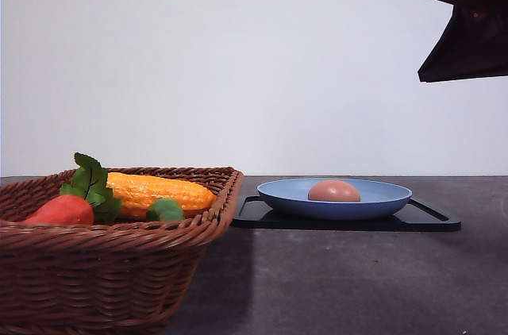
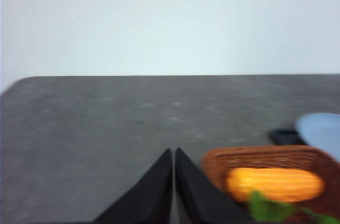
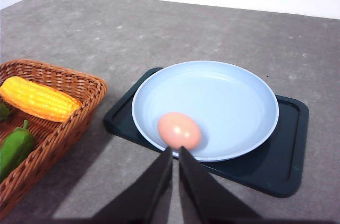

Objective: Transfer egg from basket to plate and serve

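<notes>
While the basket [image 1: 111,248] stands at the left side of the grey table [image 1: 341,279] in the front view, it holds a yellow-orange corn cob [image 1: 159,192], a red-orange vegetable [image 1: 65,209] with green leaves [image 1: 91,180], and a green vegetable [image 1: 165,210] beside the corn. In the left wrist view the left gripper [image 2: 173,155] hangs above the bare table, beside the near corner of the basket, and its two black fingers are pressed together with nothing between them; this picture is blurred. To the right of the basket, and just beside it, a flat black tray [image 1: 429,220] lies on the table, and the plate [image 1: 389,196] rests on this tray. The egg [image 1: 334,190] lies inside the plate, near its rim on the side toward the basket, and nothing touches it. In the right wrist view the right gripper [image 3: 175,155] is high above the table, well apart from the plate and the egg, and its fingers are closed on each other and hold nothing. At the far right of the front view, a black part of the right arm [image 1: 468,29] is high above the table, well apart from the plate.
</notes>
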### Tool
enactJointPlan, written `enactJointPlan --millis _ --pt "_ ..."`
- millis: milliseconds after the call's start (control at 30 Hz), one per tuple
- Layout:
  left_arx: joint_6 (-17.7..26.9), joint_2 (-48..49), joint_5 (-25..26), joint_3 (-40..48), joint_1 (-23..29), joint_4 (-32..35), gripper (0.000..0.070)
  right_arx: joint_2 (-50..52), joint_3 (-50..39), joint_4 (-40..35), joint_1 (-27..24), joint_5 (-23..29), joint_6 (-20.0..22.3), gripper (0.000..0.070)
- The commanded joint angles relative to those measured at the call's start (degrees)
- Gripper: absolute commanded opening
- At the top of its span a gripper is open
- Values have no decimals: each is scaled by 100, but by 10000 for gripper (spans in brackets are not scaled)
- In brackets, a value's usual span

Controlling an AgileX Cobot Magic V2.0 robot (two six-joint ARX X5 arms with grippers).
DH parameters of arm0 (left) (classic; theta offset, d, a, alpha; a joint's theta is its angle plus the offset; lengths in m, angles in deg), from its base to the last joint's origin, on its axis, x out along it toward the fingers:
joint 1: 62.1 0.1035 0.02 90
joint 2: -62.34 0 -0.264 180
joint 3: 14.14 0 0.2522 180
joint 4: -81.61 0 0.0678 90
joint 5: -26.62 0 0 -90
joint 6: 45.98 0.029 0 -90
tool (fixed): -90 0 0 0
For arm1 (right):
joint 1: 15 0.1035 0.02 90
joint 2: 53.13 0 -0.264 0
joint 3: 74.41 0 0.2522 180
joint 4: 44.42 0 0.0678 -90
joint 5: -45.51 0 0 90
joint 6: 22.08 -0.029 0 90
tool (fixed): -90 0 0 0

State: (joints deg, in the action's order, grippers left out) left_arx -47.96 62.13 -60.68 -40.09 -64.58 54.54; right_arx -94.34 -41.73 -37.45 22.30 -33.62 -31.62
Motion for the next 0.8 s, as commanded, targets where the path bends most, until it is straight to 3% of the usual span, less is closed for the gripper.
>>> enactJointPlan --millis 0,333,767 --pt "83 6 -16 208 172 118 0 -24 48 -80 44 15 -92 0" --pt "-23 7 4 1059 546 132 0 -22 48 -90 44 13 -92 0" --pt "-193 7 8 1158 165 249 0 -22 48 -90 46 13 -91 0"
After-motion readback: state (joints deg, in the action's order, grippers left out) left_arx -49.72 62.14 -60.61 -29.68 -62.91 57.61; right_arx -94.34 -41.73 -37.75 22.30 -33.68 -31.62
